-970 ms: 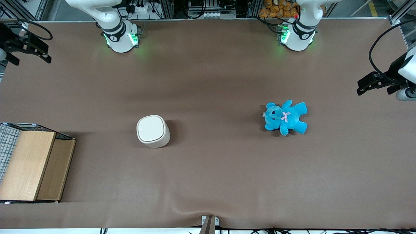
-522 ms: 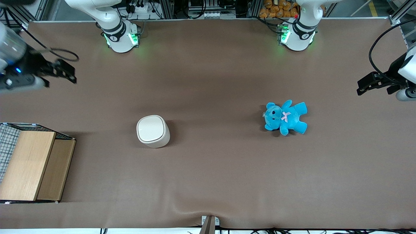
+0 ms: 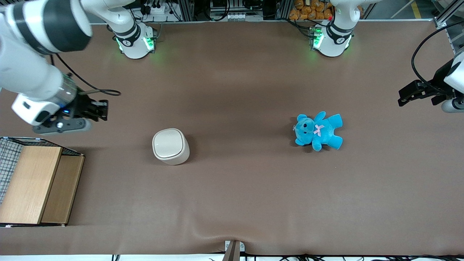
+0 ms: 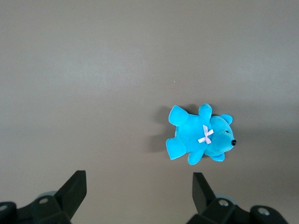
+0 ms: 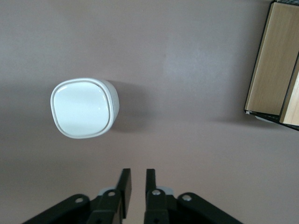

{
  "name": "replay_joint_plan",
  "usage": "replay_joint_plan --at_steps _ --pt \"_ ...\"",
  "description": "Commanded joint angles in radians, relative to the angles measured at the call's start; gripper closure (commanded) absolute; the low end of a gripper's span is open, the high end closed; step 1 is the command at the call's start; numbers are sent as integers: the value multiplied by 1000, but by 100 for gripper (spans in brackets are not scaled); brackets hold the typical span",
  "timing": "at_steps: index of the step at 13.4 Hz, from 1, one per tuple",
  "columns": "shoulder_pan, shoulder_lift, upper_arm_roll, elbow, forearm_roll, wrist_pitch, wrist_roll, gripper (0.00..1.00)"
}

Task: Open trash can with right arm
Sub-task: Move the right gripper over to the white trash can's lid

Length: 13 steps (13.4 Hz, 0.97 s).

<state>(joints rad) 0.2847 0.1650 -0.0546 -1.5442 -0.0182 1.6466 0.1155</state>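
The trash can (image 3: 170, 146) is a small cream-white bin standing upright on the brown table, its flip lid closed. It also shows in the right wrist view (image 5: 84, 108). My right arm's gripper (image 3: 103, 110) hangs above the table, apart from the bin, a little farther from the front camera and toward the working arm's end. In the right wrist view the gripper (image 5: 138, 173) has its two black fingers almost together with only a narrow gap and nothing between them.
A wooden box with wire mesh (image 3: 36, 181) stands at the working arm's end of the table, nearer the front camera; it also shows in the right wrist view (image 5: 275, 65). A blue teddy bear (image 3: 318, 130) lies toward the parked arm's end.
The right arm has swung in from the table's edge, nearer to the front camera and toward the trash can. The trash can and bear have not moved.
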Motion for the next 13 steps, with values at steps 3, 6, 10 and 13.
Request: replay_joint_plan --at_steps 3,6,10,13 --pt "31 44 -5 -33 -34 91 47 97" --pt "44 68 -4 -77 -32 177 85 100" --pt "70 151 -5 -102 -32 283 98 100" --pt "77 186 -4 -152 -32 398 116 100"
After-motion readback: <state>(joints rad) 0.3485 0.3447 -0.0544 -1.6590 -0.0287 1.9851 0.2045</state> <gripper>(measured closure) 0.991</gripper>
